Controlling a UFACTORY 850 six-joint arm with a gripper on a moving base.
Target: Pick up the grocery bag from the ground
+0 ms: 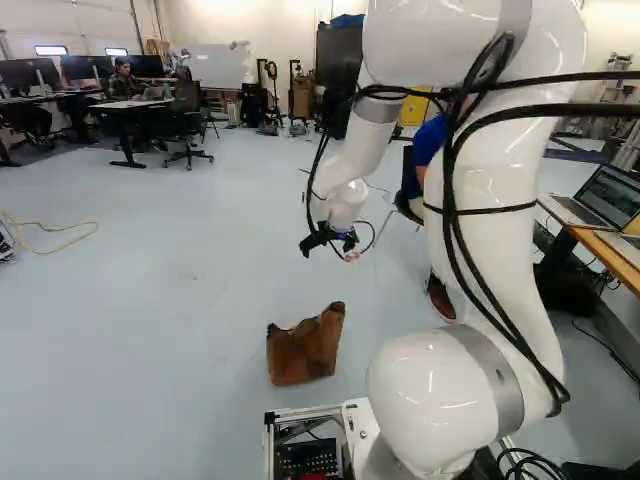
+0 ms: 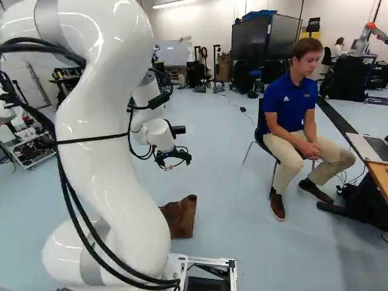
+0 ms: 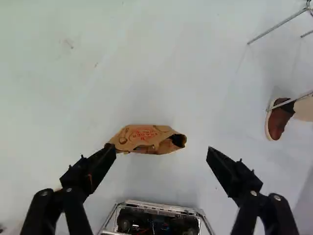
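You see your white arm point(image 1: 490, 250) reaching ahead of its base, the black pincer point(image 1: 328, 246) hanging in the air above a brown paper grocery bag point(image 1: 305, 350). The pincer's two fingers are spread wide, pinching nothing. The bag stands on the pale floor point(image 1: 170, 300), well below the pincer and apart from it, near the metal frame point(image 2: 209, 262) at the front of your base.

Looking along the pincer in the wrist view, you find the bag between the lines of the two fingers, off center toward the finger farther from the chair point(image 3: 276, 27). That finger's tip overlaps one end of the bag in this view; the other finger has bare floor between it and the bag. The bag's top is creased and carries red print, and a dark opening gapes at the end nearer the chair. In the right base view, your arm partly hides the bag.
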